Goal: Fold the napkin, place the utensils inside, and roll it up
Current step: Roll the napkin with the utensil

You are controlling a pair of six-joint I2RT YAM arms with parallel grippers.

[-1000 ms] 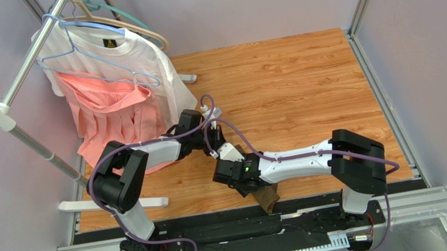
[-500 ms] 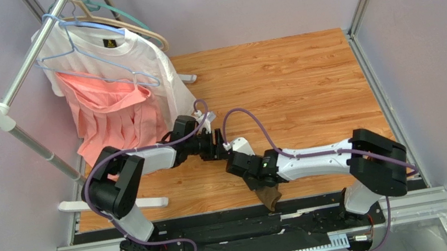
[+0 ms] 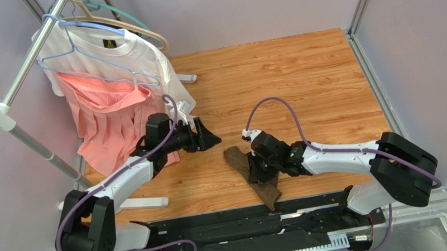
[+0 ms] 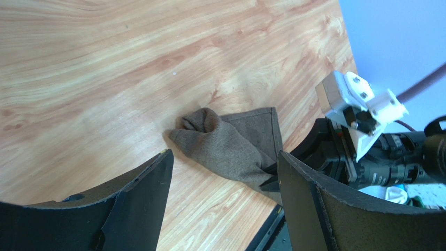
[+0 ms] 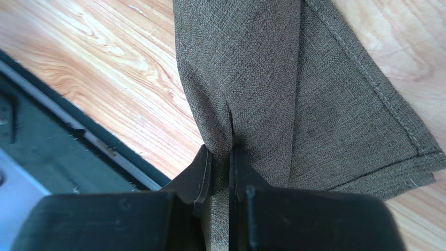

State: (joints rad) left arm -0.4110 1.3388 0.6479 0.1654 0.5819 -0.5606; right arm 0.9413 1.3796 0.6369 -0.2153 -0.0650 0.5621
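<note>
Spreading the napkin [image 4: 226,145] flat looks like the step in hand. It lies crumpled low centre on the tabletop [image 3: 294,78]: one hemmed corner flat, the rest humped into a ridge. Its near end reaches past the tabletop's front edge, over the black base rail [image 3: 222,217].

Left pincer [image 3: 209,136] hovers above and left of the cloth, jaws wide apart, holding nothing. Right pincer [image 5: 220,154], just right of the cloth, is clamped tight on a raised fold of it.

My judgement on doing it well:
- Left comes down on the free hemmed corner and pinches one layer only.
- Shift the cloth up-frame first; the overhang could snag on the rail.
- Both then draw apart low over the wood, so the weave opens without sliding further off the edge.

Around: clothes rack [image 3: 18,79] upper left, with a white T-shirt [image 3: 136,65] and a pink garment [image 3: 109,121] hanging close behind the left arm. An elbow swing there could catch fabric. Utensils show in no view; cannot tell where they lie.
</note>
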